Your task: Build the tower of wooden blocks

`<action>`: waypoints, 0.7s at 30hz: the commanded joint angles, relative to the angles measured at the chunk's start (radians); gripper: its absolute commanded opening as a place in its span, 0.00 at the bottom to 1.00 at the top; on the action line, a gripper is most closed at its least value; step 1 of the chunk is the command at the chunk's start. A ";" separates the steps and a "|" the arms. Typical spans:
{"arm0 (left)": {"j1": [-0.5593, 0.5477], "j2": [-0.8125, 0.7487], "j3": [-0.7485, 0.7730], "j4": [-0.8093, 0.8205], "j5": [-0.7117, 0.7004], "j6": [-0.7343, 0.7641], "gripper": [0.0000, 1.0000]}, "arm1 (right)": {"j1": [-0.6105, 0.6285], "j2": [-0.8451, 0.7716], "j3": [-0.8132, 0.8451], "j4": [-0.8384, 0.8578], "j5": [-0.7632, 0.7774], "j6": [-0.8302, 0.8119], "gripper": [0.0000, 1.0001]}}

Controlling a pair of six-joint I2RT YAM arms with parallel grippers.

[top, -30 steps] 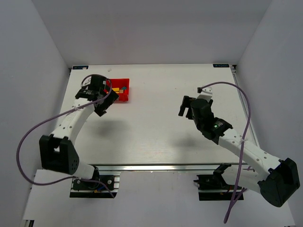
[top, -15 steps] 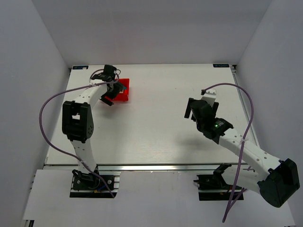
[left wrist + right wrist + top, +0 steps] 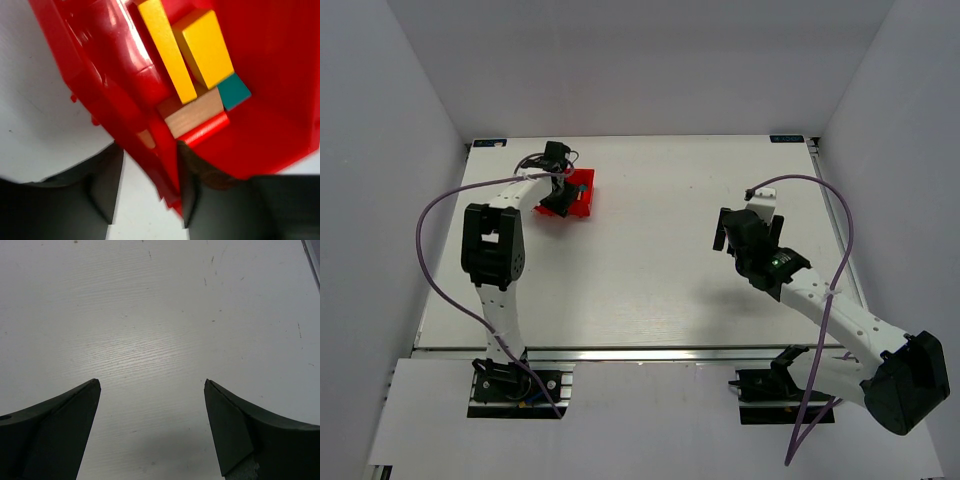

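The left gripper [image 3: 147,200], jaws parted astride one wall of the red plastic bin [image 3: 115,75], should clamp squarely before tipping out the painted wooden blocks [image 3: 205,47]; the right gripper [image 3: 152,405] hangs open.

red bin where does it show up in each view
Top external: the red bin is at the far left of the white table, at the left tool.
Left wrist: the bin fills most of the picture, one wall between the tool's fingers, blocks inside.
Right wrist: not in it.
Shared landmark: the white table, seen in all three views.
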 commanded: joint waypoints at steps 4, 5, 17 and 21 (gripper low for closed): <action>0.006 0.010 0.062 -0.059 -0.046 0.036 0.35 | -0.011 -0.014 0.023 0.004 0.021 -0.015 0.89; 0.006 0.010 0.073 -0.062 -0.047 0.053 0.29 | -0.012 -0.019 0.023 0.002 0.020 -0.017 0.89; -0.029 0.184 0.525 -0.339 -0.088 0.783 0.00 | -0.014 -0.025 0.026 -0.024 0.029 -0.034 0.89; -0.038 0.112 0.423 -0.313 -0.185 0.933 0.00 | -0.012 -0.011 0.032 -0.036 0.038 -0.041 0.89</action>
